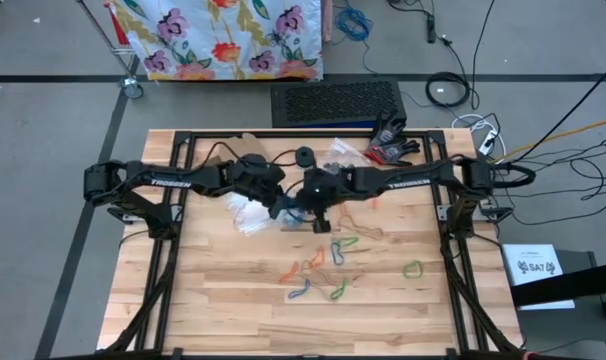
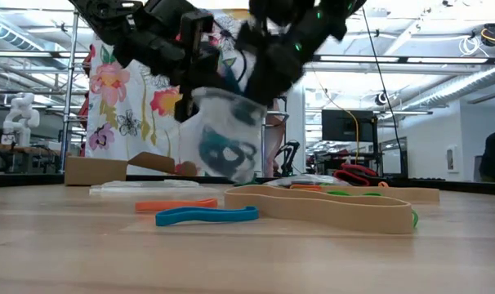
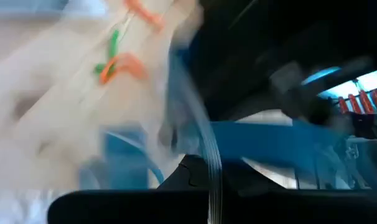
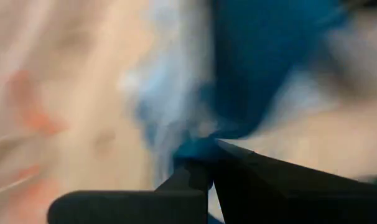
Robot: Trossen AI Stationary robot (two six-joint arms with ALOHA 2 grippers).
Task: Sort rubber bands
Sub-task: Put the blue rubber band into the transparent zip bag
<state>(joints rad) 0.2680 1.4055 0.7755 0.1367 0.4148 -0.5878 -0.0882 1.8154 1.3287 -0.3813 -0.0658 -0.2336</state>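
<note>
Both arms meet over the table's middle. A clear plastic bag (image 2: 227,131) hangs between them, with blue rubber bands (image 2: 223,151) inside; in the high view it is a pale patch (image 1: 248,212). My left gripper (image 1: 280,207) is shut at the bag's top. My right gripper (image 1: 311,210) is at the bag's mouth, shut with something blue at its tips (image 4: 198,152). Loose bands lie flat on the wood nearer the near edge: orange (image 1: 291,270), blue (image 1: 301,290), green (image 1: 413,268) and tan (image 1: 368,222). In the low view a blue (image 2: 207,215), an orange (image 2: 176,204) and a tan band (image 2: 337,208) lie in front. My left gripper holds the clear bag by its upper edge (image 2: 200,96), coming from the table's left and slanting down. The bag hangs below it, clear of the table. My right gripper is shut on a blue piece (image 4: 198,152), apparently a rubber band, at the bag's mouth. Blur hides how it holds it.
A black and red glove-like heap (image 1: 391,140), more clear plastic (image 1: 343,150) and a cardboard piece (image 1: 243,145) lie by the far edge. Black frame rails (image 1: 168,270) run along both sides. Bare wood lies toward the near edge.
</note>
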